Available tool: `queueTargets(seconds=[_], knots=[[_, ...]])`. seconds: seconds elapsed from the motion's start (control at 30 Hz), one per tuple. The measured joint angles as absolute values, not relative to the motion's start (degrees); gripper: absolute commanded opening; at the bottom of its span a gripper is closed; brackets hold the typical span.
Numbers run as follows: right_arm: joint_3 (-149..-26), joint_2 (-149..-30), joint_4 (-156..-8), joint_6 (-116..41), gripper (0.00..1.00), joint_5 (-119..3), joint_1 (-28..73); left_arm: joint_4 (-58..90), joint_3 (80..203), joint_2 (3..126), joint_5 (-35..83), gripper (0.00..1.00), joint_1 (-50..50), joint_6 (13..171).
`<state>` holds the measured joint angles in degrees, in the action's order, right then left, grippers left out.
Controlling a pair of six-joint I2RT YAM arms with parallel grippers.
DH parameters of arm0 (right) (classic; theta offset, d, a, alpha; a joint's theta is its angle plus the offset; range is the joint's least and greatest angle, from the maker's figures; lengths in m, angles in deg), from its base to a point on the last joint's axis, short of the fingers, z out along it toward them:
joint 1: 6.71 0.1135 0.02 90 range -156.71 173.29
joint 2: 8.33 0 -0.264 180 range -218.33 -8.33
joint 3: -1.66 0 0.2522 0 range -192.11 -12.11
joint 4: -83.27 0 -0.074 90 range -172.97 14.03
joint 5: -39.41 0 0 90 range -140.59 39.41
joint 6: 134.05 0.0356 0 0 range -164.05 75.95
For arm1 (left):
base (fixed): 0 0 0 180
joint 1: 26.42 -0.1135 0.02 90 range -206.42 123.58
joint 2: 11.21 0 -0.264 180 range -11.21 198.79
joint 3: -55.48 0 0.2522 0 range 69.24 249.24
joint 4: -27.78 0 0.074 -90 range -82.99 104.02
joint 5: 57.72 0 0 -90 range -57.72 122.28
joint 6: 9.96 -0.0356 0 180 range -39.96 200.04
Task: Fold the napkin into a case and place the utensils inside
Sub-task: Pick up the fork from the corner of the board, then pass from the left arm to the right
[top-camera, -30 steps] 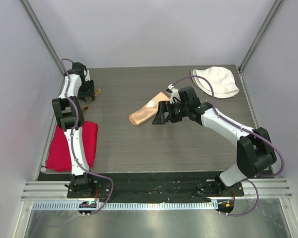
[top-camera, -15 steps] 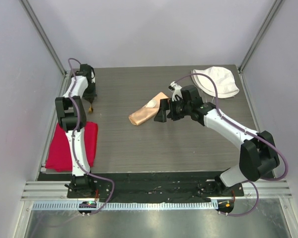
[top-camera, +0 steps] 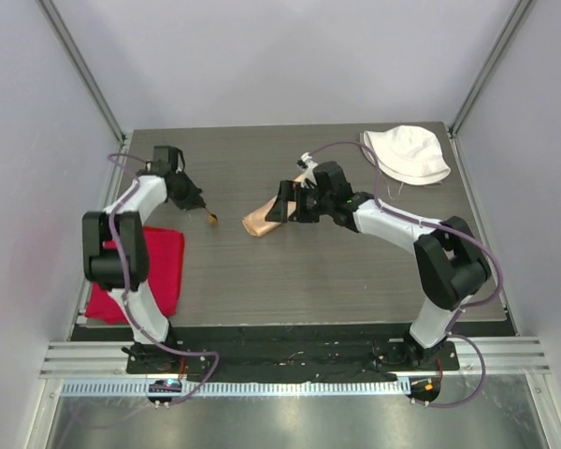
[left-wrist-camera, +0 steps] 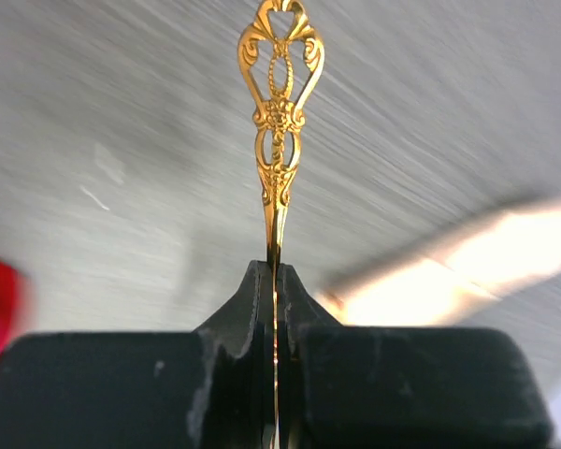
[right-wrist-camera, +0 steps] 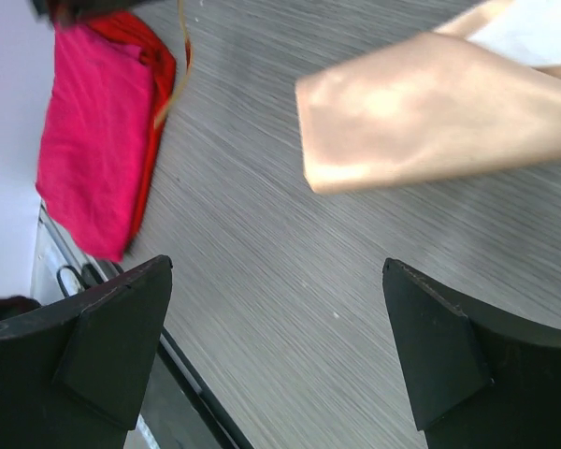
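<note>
The gold fork (left-wrist-camera: 279,117) is held in the left pincer (top-camera: 202,210), whose jaws are pressed fully together on the thin metal. In the left wrist view the ornate handle is seen projecting straight past the fingertips toward the top of the frame. In the overhead view that pincer is placed left of centre over the dark desk (top-camera: 309,271), with the fork's gold end seen just beyond it, apart from the case (top-camera: 260,221). The case, the peach-orange cloth folded into a narrow layered rectangle, is laid slantwise at the centre of the desk, and its upper right part is covered there by the right pincer (right-wrist-camera: 280,346). The right pincer's jaws are spread wide and nothing is held between them; in the right wrist view they are seen at the lower corners, with the case's blunt end above them. A white patch (right-wrist-camera: 533,28) is glimpsed at the upper right corner of that view, at the case, but whether it is the spoon, or lies inside the fold, cannot be told. The fork is outside the case. A red cloth (top-camera: 164,267) is spread at the left edge of the desk and a white hat (top-camera: 407,154) in the upper right corner.
</note>
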<state>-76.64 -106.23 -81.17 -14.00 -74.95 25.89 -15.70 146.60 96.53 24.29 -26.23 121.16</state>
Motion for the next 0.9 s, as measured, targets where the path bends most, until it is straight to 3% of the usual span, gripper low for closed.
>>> queueTargets(seconds=[0.23,0.47,0.6,0.73,0.9], knots=[[-83.1,-111.0,-84.7,-9.0,1.00,-67.2,34.4,-2.5,130.8,74.4,32.3,0.00,-13.4,141.8],[-86.0,-111.6,-84.0,-10.2,0.90,-61.1,40.1,-0.3,125.8,69.0,38.0,0.00,-8.4,150.8],[-87.0,-111.6,-82.3,-11.3,0.74,-59.5,40.1,-0.4,122.8,67.1,39.2,0.00,-8.2,152.5],[-87.8,-112.0,-80.9,-12.4,0.44,-58.8,40.0,-0.7,120.8,63.9,39.8,0.00,-8.2,153.7],[-88.5,-113.7,-80.5,-14.0,0.42,-60.2,40.0,-0.7,120.4,61.0,40.3,0.00,-8.2,155.1]])
